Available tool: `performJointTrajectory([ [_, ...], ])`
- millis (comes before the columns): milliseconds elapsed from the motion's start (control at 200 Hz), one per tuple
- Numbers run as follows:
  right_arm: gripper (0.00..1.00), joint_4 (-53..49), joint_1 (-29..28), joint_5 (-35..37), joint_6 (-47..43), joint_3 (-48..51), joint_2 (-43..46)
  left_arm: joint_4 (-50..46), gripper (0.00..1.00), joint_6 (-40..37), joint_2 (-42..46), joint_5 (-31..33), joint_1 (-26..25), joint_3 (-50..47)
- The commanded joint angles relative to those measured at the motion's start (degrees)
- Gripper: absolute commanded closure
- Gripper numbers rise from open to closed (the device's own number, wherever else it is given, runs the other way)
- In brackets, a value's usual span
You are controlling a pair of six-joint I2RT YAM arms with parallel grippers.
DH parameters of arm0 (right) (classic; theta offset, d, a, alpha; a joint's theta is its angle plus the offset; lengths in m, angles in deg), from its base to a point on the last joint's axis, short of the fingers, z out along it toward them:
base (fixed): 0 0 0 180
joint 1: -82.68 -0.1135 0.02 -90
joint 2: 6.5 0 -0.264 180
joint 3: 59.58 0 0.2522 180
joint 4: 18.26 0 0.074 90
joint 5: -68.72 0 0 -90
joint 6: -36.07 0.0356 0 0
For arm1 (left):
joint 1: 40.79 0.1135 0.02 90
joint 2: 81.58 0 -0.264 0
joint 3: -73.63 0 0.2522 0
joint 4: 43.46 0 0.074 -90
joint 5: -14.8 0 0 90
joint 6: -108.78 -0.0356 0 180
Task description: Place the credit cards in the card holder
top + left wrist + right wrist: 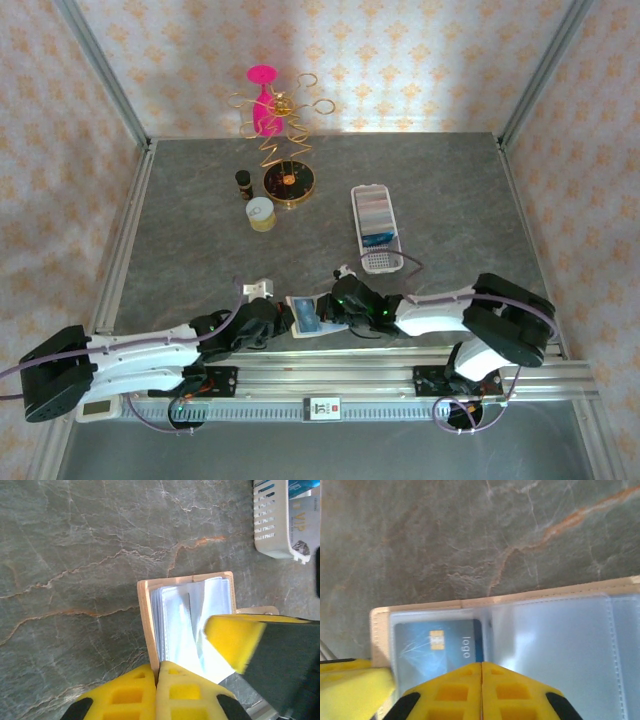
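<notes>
The risks, as I judge them: the left gripper (157,680) has only the near edge of the beige wallet (145,625), at its outer left side. If the card is pulled hard, the wallet could swing about that narrow pinch or slip free and drag across the table (450,190). The blue card (437,647) sits inside a clear sleeve (555,645) of the open wallet. The right gripper (481,680) bites just at the card's corner, so it may be holding plastic film alone, or film and card together. With film alone, the card would stay put and the sleeve would stretch. The tray (377,262) lies well apart, farther back and to the right, with other cards (375,215) already in it. A thin card held by a corner could twist on the way and catch the low rim.

The left gripper's fingers are pressed together on the wallet's edge, with no gap showing. The right gripper's fingers also meet along a single seam over the sleeve's near edge. Whether the card itself is in that pinch, I cannot tell. The two grippers sit close together, one on either side of the wallet.
</notes>
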Motion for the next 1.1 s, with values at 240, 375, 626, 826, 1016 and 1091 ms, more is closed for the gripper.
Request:
performJointTrajectory([
  [240,0.68,-20.5,0.8,14.7,-1.6,3.5,21.0,-15.5,1.0,-4.8,2.1,3.5,-0.3,5.6],
  [375,0.64,-16.5,5.7,9.1,-0.6,9.8,26.3,-18.4,1.0,-6.2,2.9,3.6,-0.2,7.3],
  [626,0.63,-2.6,9.7,-1.3,1.8,16.1,26.2,-18.6,1.0,-7.0,2.2,1.5,-0.3,7.9],
  [826,0.71,-0.2,9.9,-2.6,2.4,16.9,24.6,-18.6,1.0,-7.0,1.8,1.1,-0.2,8.1],
  [1016,0.74,-3.8,9.9,-0.1,1.9,16.0,23.8,-18.9,1.0,-6.8,2.3,1.0,-0.2,7.9],
  [1091,0.74,-5.8,9.9,1.5,1.6,15.6,23.9,-18.8,1.0,-6.7,2.4,0.8,-0.2,7.7],
])
